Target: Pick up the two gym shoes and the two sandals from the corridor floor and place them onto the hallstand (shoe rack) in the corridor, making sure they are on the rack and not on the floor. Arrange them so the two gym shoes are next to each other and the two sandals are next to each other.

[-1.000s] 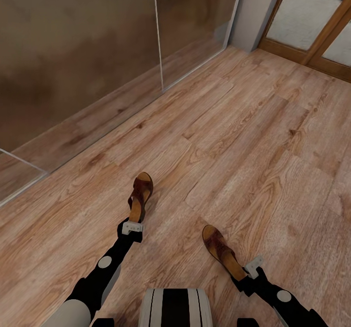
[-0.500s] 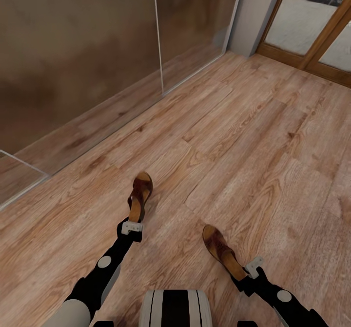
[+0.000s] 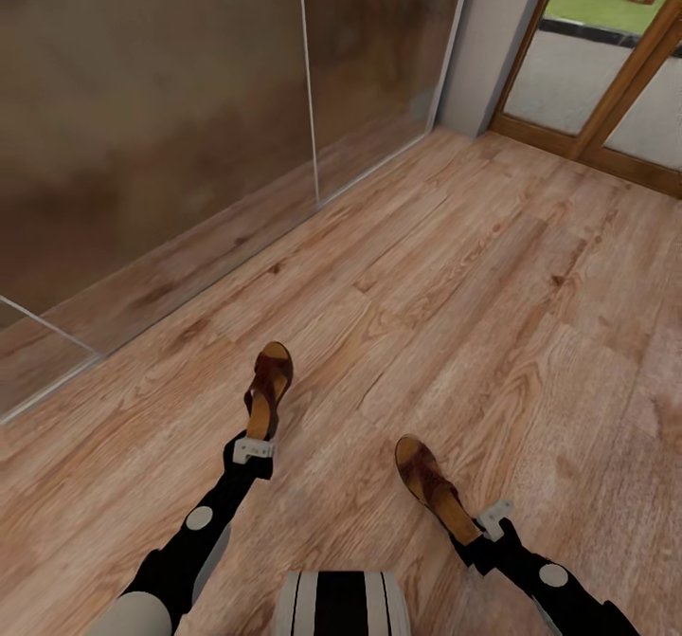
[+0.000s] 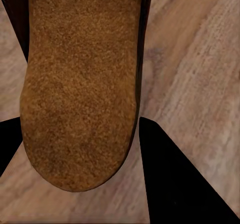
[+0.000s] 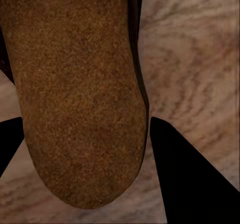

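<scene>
Two dark brown sandals with tan insoles hang just above the corridor floor (image 3: 493,266). My left gripper (image 3: 252,448) is shut on the heel of the left sandal (image 3: 268,385), whose toe points away from me. My right gripper (image 3: 485,525) is shut on the heel of the right sandal (image 3: 428,486), which angles toward the upper left. In the left wrist view the tan insole (image 4: 80,83) sits between the black fingers (image 4: 170,184). The right wrist view shows the other insole (image 5: 75,93) between its fingers (image 5: 185,174). The gym shoes and the hallstand are out of view.
Tall glass panels (image 3: 189,124) line the left side down to the floor. A grey pillar (image 3: 483,39) stands at the far corner, beside a wood-framed glass door (image 3: 616,77). Open plank floor stretches ahead and to the right. My trunk (image 3: 346,603) shows at the bottom.
The whole picture has shifted down, so the camera has moved and more of the door and lawn shows. Both sandals stayed in the grippers, keeping their place beside the arms.
</scene>
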Robot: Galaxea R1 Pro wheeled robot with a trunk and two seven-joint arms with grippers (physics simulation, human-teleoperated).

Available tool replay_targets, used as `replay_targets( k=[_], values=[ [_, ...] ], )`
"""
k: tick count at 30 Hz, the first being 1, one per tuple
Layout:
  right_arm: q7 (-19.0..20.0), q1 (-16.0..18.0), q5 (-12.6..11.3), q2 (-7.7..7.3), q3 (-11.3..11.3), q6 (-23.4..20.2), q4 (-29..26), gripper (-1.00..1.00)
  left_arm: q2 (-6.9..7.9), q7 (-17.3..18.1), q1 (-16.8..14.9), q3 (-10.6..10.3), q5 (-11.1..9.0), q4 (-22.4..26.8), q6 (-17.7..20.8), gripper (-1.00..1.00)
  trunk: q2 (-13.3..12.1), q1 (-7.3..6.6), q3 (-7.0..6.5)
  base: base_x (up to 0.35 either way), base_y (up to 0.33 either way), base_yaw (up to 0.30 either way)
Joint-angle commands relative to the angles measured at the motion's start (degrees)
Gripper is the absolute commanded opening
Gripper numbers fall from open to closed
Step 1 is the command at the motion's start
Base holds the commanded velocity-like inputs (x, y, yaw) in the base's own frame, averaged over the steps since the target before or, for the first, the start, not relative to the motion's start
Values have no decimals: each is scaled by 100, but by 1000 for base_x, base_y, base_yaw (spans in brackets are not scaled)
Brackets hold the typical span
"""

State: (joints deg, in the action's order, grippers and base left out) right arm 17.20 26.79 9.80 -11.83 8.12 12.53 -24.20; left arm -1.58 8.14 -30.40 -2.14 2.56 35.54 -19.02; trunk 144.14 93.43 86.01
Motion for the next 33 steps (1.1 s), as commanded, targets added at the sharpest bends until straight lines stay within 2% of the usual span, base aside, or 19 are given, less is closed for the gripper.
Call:
replay_targets(
  k=[1,2,3,4,5,10,17,19,24,29,33],
  values=[
    [-3,1,48,-2,-48,21,2,-100,7,8,23,16,54,-9,-14,-100,-1,-3,-21,0,0,0],
    [16,1,54,-18,-1078,254,-4,-100,262,-59,574,56,50,-69,-26,-100,-2,-6,-50,0,0,-149],
    [19,1,54,-18,-1172,292,-2,-100,294,-62,635,57,44,-72,-27,-100,-3,-8,-80,0,0,-153],
    [24,1,56,-16,-1377,373,3,-100,382,-69,803,86,1,-80,-33,-100,-5,-11,-110,0,0,-160],
    [26,-2,56,-8,-1483,416,7,-100,448,-68,949,163,-63,-85,-40,-100,-6,-13,-140,0,0,-164],
    [8,-21,58,4,-1581,480,41,-100,507,-62,1288,409,-143,-90,-64,-100,-13,-26,-291,0,0,-164],
    [-185,-75,40,32,-1616,653,72,-100,512,-80,1612,542,-160,-96,-596,-100,-22,-44,-505,0,0,-161],
    [-218,-151,35,36,-1618,846,114,-100,511,-96,1710,586,-164,-109,-683,-100,-25,-50,-566,0,0,-161],
    [-251,-364,31,38,-1620,1495,426,-100,491,-278,1983,852,-161,-224,-954,-100,-31,-62,-719,0,0,-160],
    [-259,-426,31,14,-1654,2012,1045,-100,512,-362,2233,994,-166,-260,-1329,-100,-38,-75,-872,0,0,-160],
    [-256,-436,34,4,-1991,2309,1494,-100,497,-368,2366,1153,-162,-260,-1426,-100,-43,-86,-994,0,0,-160]
  ],
)
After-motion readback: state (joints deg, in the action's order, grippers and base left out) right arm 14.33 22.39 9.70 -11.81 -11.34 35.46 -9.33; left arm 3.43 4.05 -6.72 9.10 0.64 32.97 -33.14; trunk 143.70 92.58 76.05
